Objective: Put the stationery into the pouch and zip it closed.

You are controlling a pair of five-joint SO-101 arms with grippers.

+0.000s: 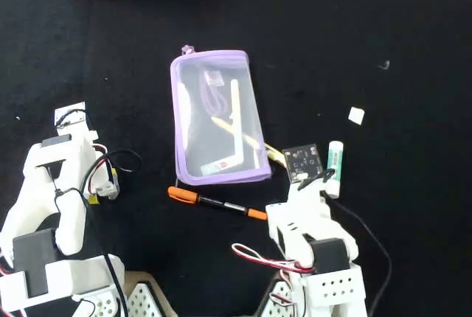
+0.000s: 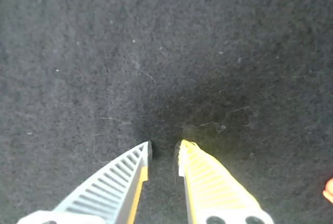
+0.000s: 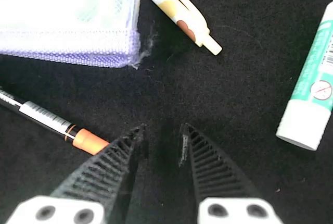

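While its fingers (image 3: 112, 156) stand narrowly apart, the right hand (image 3: 162, 133) holds nothing.

High view down over table (image 1: 413, 37), wrist views close above it, right shares pouch (image 3: 67, 21)

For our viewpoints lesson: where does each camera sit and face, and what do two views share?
High view: above the table, looking down on the pouch; left arm and right arm show.
Left wrist view: on left arm, facing table; left gripper shows.
Right wrist view: on right arm, facing pen and glue stick; right gripper shows.
High and right wrist views share pouch, pen, glue stick.
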